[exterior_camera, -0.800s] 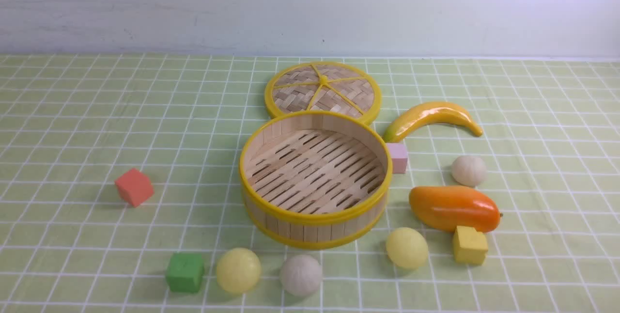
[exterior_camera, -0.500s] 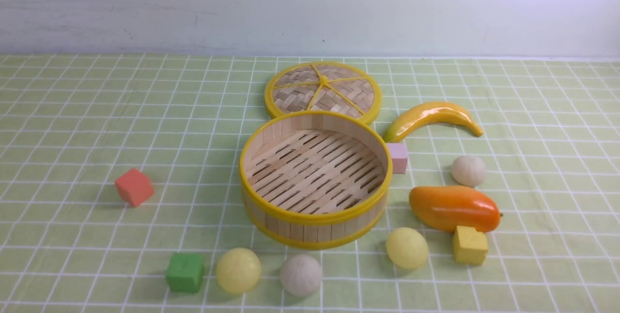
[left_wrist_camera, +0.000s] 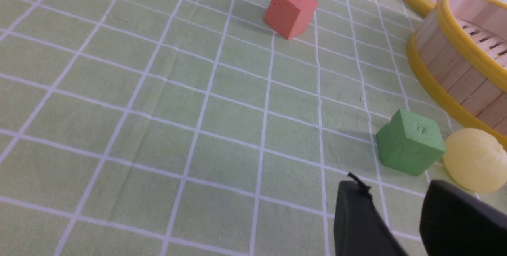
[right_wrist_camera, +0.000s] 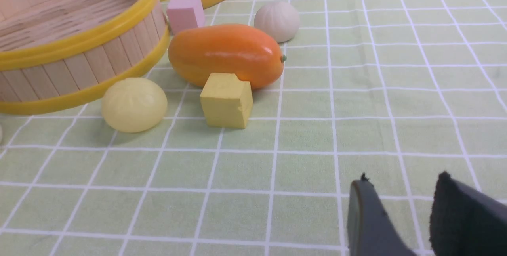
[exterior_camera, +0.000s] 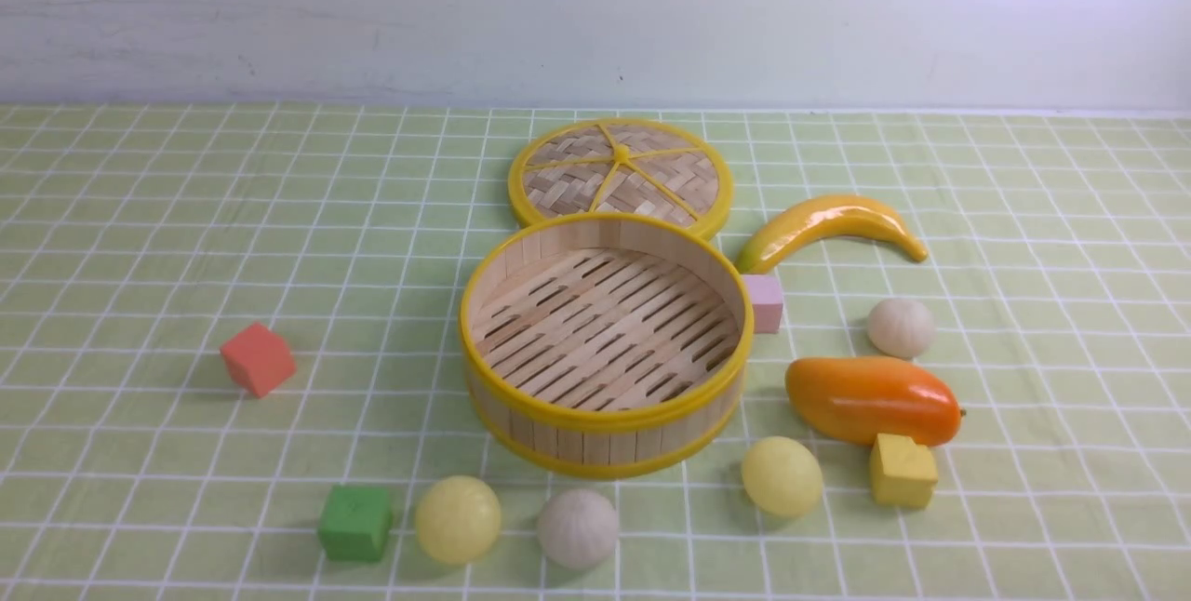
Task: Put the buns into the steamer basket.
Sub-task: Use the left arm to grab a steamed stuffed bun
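Steamer basket (exterior_camera: 605, 447): is sitting empty.
Buns (exterior_camera: 458, 519): all four are lying outside, three by its near wall, one beyond the mango (exterior_camera: 870, 399).
Left gripper (left_wrist_camera: 396, 220), right gripper (right_wrist_camera: 404, 220): both are hovering parted, empty.
Progress: nothing is loaded yet.

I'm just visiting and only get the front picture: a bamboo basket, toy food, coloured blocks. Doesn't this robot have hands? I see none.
Observer: It has two, both outside your frame. The left wrist camera shows the left gripper, its two dark fingers apart with nothing between them.
Operator: And the other hand?
Observer: The right gripper is open and empty too; only checked cloth shows between its fingers.
Operator: Is either one near a bun?
Observer: In the left wrist camera, the green cube and a pale yellow bun lie just past that gripper's fingers.
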Motion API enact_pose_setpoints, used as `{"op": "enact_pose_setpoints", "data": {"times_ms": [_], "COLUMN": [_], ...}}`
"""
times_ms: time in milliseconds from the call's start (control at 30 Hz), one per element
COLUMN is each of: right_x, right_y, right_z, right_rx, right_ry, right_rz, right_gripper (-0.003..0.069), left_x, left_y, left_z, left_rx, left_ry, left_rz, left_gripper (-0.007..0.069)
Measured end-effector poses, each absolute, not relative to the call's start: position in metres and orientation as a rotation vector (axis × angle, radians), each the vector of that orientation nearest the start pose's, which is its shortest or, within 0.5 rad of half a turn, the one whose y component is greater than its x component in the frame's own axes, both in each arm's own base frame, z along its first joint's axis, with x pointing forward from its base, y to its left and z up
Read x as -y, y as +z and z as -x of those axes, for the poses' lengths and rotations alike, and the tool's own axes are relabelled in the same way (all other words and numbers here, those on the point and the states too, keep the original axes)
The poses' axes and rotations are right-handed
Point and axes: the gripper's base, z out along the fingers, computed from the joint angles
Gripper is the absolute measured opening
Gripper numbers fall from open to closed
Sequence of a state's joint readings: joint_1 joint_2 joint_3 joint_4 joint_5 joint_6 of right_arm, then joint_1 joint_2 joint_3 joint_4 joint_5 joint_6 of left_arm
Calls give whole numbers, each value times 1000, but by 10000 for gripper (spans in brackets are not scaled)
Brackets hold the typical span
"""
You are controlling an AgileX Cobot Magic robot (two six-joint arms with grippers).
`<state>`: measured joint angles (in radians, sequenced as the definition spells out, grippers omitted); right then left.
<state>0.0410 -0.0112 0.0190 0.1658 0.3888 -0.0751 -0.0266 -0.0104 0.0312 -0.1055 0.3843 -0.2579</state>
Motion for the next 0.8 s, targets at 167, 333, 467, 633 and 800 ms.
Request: {"op": "enact_pose_setpoints", "data": {"times_ms": [167, 333, 467, 633, 800], "right_x": [-8, -8, -8, -8, -8], "right_y": [173, 173, 173, 173, 173], "right_z": [-52, -52, -52, -52, -52], "right_rx": [-1877, -1877, -1877, -1877, -1877], "right_ry": [141, 141, 141, 141, 141], "right_rz": [8, 8, 8, 8, 8], "right_gripper": [241, 241, 241, 241, 241], "left_x": [5, 5, 5, 5, 5], "left_y": [169, 169, 169, 169, 170], "left_z": [-52, -52, -52, -52, -52], "left_rx": [-1876, -1876, -1876, -1876, -1868], "left_ry": [-298, -298, -298, -298, -298], "left_rz": [284, 284, 284, 284, 283], "left_gripper": [237, 237, 237, 237, 237]}}
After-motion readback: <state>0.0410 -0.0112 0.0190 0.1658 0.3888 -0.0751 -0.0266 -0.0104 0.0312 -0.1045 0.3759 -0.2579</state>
